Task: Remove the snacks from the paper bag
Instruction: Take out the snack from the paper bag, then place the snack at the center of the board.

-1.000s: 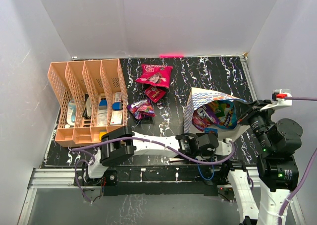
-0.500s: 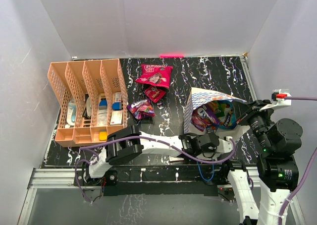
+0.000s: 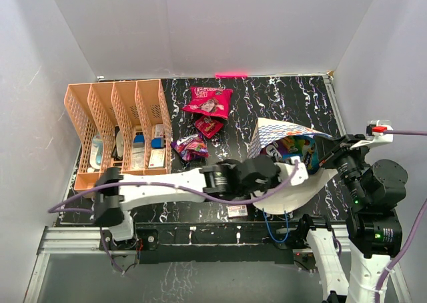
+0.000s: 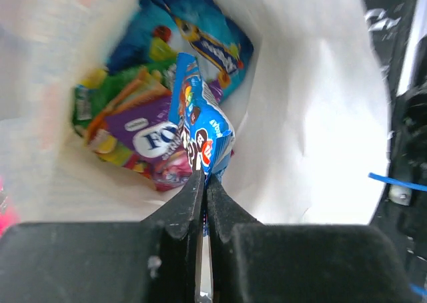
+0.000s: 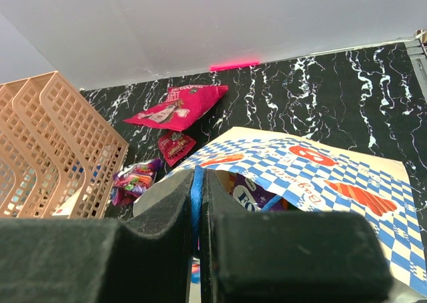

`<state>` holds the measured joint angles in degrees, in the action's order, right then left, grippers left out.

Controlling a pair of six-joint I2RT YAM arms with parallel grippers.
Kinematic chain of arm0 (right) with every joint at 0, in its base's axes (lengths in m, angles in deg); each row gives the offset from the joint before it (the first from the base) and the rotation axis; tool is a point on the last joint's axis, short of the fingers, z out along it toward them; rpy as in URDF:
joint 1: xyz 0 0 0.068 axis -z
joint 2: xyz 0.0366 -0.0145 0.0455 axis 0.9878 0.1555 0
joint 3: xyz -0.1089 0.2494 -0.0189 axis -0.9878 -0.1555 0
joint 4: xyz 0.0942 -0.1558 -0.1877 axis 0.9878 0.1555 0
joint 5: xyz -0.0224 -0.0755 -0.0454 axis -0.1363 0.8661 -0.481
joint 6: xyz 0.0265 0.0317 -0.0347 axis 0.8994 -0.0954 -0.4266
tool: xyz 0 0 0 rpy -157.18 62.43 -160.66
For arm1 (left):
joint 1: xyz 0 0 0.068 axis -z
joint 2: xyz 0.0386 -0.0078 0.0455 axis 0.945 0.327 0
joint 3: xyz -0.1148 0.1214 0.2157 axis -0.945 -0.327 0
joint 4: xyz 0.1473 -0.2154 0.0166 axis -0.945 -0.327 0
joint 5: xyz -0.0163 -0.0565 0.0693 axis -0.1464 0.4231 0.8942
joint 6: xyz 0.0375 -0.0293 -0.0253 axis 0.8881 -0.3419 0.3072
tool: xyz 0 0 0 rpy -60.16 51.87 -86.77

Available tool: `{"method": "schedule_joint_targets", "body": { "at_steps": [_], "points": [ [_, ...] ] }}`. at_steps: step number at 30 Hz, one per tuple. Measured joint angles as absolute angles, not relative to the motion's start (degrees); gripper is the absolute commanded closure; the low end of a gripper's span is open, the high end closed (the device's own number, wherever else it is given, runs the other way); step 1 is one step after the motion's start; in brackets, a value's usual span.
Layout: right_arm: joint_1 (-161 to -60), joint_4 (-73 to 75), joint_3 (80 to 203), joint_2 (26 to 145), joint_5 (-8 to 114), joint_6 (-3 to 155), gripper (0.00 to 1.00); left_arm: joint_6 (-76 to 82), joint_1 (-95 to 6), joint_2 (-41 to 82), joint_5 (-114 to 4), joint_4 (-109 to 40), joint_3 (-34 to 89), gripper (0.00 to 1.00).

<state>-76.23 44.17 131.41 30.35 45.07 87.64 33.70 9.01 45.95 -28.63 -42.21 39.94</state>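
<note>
Blue packet [image 4: 200, 133] in left hand [image 4: 205, 177]; right hand [image 5: 198, 173] grips bag cord [image 5: 195, 197]; purple packet [image 4: 143, 135]: "FO"

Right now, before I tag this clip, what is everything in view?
paper bag: one, blue-and-white checkered, on its side right of centre
packets inside bag: several, blue, purple, green, orange; count unclear
blue packet: one, in the bag, pinched at its edge
magenta packet: one, far, left of the bag
red packet: one, small, just nearer
purple packet: one, beside the rack
divider rack: one, peach-orange, left, small items inside
white box: one, near edge, below left arm
pink strip: one, far table edge
table: black marbled
left gripper: shut on the blue packet, inside the bag
right gripper: shut on the bag's cord
</note>
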Motion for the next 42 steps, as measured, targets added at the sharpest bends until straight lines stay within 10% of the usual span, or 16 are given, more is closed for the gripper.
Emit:
{"method": "schedule_joint_targets", "body": {
  "at_steps": [13, 21, 42],
  "points": [
    [-76.2, 44.0, 130.9, 30.3, 46.0, 86.9, 0.92, 29.9, 8.9, 14.8, -34.9, -51.2, 38.5, 1.00],
    [-76.2, 43.9, 129.9, 30.2, 46.6, 85.8, 0.92, 28.8, 8.9, 4.5, -19.5, -54.6, 34.2, 1.00],
    [-76.2, 44.0, 129.9, 29.9, 47.5, 85.3, 0.92, 12.0, -22.4, 52.2, -10.8, -63.7, 46.1, 1.00]
  ]
}}
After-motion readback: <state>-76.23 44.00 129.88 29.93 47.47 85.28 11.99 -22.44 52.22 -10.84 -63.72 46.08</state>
